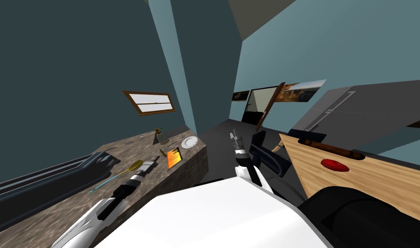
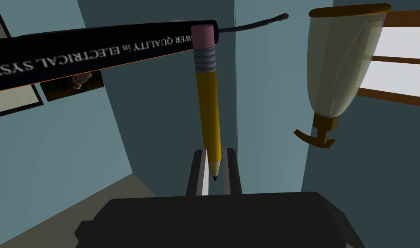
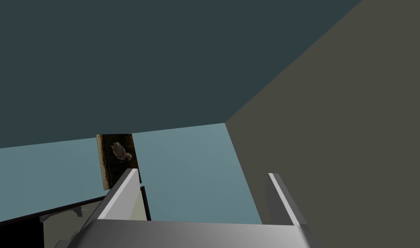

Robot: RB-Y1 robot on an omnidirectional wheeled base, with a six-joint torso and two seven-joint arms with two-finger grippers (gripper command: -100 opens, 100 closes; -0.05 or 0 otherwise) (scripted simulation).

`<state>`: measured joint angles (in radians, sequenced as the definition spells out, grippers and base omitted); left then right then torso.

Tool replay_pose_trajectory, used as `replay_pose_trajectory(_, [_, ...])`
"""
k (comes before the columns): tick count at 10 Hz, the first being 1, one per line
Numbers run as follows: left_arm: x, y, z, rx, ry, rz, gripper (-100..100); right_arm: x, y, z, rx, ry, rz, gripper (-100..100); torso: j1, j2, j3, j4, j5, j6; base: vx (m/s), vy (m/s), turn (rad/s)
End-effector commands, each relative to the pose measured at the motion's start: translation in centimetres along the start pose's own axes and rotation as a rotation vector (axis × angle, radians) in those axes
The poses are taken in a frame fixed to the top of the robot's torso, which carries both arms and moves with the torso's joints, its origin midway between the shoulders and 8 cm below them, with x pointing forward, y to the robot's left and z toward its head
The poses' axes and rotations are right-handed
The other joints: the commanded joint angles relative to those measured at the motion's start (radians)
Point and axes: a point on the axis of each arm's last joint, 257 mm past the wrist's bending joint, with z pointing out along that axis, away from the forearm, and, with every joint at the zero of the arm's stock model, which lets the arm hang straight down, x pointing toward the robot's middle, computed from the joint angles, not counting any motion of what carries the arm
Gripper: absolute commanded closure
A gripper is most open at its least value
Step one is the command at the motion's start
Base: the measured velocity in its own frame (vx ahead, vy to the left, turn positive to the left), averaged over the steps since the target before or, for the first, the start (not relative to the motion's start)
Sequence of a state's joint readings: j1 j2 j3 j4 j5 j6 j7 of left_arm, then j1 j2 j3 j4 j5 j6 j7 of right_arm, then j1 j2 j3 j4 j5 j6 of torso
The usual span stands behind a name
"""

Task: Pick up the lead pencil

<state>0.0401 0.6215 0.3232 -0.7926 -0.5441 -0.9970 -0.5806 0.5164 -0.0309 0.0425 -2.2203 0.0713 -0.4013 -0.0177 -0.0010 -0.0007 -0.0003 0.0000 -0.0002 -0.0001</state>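
Over the worktop [image 1: 66, 206], close to its front edge and toward the far end: left gripper [image 2: 215, 151], fingers drawn close together, pinching the sharpened end of the pencil [image 2: 208, 99]. Pencil yellow, with a pink rubber on a ribbed band, running straight out from the fingers. Its rubber end reaches the black spine of a book [image 2: 88, 54]; touching or just short, cannot tell. Whether the pencil is lifted off the worktop, cannot tell.

Book has an orange cover in the head view and white lettering on the spine. It lies flat just beyond the gripper, by the front edge. It is the one thing crowding the pencil.

Left of the gripper, toward the back edge: yellow spoon [image 1: 136, 164], the end of its handle thin and teal. Dark basin [image 1: 45, 183] runs along the back edge at the near end.

Further off: pump bottle [image 2: 344, 64], pale see-through body, brown pump head, standing near the far end, apart from the pencil. White plate [image 1: 189, 142] sits at the far front corner.

Count: pencil 1, book 1, spoon 1, basin 1, bottle 1, plate 1.

Right gripper [image 3: 201, 172] is raised beyond the far front corner, off the worktop. Its fingers are wide apart with nothing between them.
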Motion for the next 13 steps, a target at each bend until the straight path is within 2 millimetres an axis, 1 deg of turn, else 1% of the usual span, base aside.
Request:
replay_pose_trajectory(1, [-0.2,1.0,0.7,-0.034,-0.006,-0.015,-100,0.0,0.0,0.0,0.0,0.0,0.0,0,0.0,0.0,0.0,0.0,0.0,0.0,0.021,-0.034,-0.09])
replay_pose_trajectory(2, [-0.1,0.5,0.5,-0.021,-0.004,-0.01,-100,0.0,0.0,0.0,0.0,0.0,0.0,0,-0.001,-0.001,-0.001,0.0,0.0,0.0,0.009,-0.016,-0.011])
replay_pose_trajectory(3, [-0.1,0.6,0.5,-0.024,-0.004,-0.011,0,0.0,0.0,0.0,0.0,0.0,0.0,0,0.0,0.0,0.0,0.0,0.0,-0.001,0.0,0.0,0.0])
replay_pose_trajectory(4, [-0.8,2.7,1.2,-0.102,-0.027,0.012,-100,0.0,0.0,0.0,0.0,0.0,0.0,0,0.001,0.0,0.0,0.0,0.0,-0.001,-0.119,0.086,-0.25])
replay_pose_trajectory(5, [-0.8,2.7,1.2,-0.102,-0.027,0.014,-100,0.0,0.0,0.0,0.0,0.0,0.0,0,0.006,0.006,0.003,0.001,0.001,0.0,-0.147,0.149,-0.312])
replay_pose_trajectory(6, [-1.4,4.8,1.8,-0.179,-0.046,0.022,-100,0.0,0.0,0.0,0.0,0.0,0.0,0,0.01,0.009,0.005,0.002,0.002,0.0,-0.195,0.21,-0.408])
replay_pose_trajectory(7, [-1.4,4.8,1.8,-0.179,-0.045,0.032,-100,0.0,0.0,0.0,0.0,0.0,0.0,0,0.014,0.012,0.007,0.002,0.003,0.001,-0.199,0.148,-0.37])
replay_pose_trajectory(8, [-2.0,6.6,2.2,-0.253,-0.061,0.035,-100,0.0,0.0,0.0,0.0,0.0,0.0,0,0.011,0.013,0.007,0.003,0.003,0.0,-0.22,0.133,-0.425])
replay_pose_trajectory(9, [-2.1,6.6,2.3,-0.253,-0.062,0.048,-100,0.0,0.0,0.0,0.0,0.0,0.0,0,0.011,0.014,0.008,0.003,0.002,0.0,-0.159,0.101,-0.299])
replay_pose_trajectory(10, [-1.9,6.7,2.2,-0.255,-0.058,0.045,-100,0.0,0.0,0.0,0.0,0.0,0.0,0,0.009,0.011,0.006,0.002,0.002,-0.001,-0.056,0.031,-0.036])
replay_pose_trajectory(11, [-2.2,8.4,2.6,-0.329,-0.067,0.042,-100,0.0,0.0,0.0,0.0,0.0,0.0,0,0.007,0.006,0.003,0.001,0.001,-0.003,-0.145,0.083,-0.294])
replay_pose_trajectory(12, [-2.2,8.4,2.6,-0.329,-0.066,0.053,-100,0.0,0.0,0.0,0.0,0.0,0.0,0,0.009,0.009,0.005,0.001,0.002,-0.001,-0.153,0.093,-0.299])
replay_pose_trajectory(13, [-2.4,10.0,2.8,-0.4,-0.072,0.039,-100,0.0,0.0,0.0,0.0,0.0,0.0,0,0.01,0.009,0.005,0.002,0.002,-0.002,-0.22,0.121,-0.329])
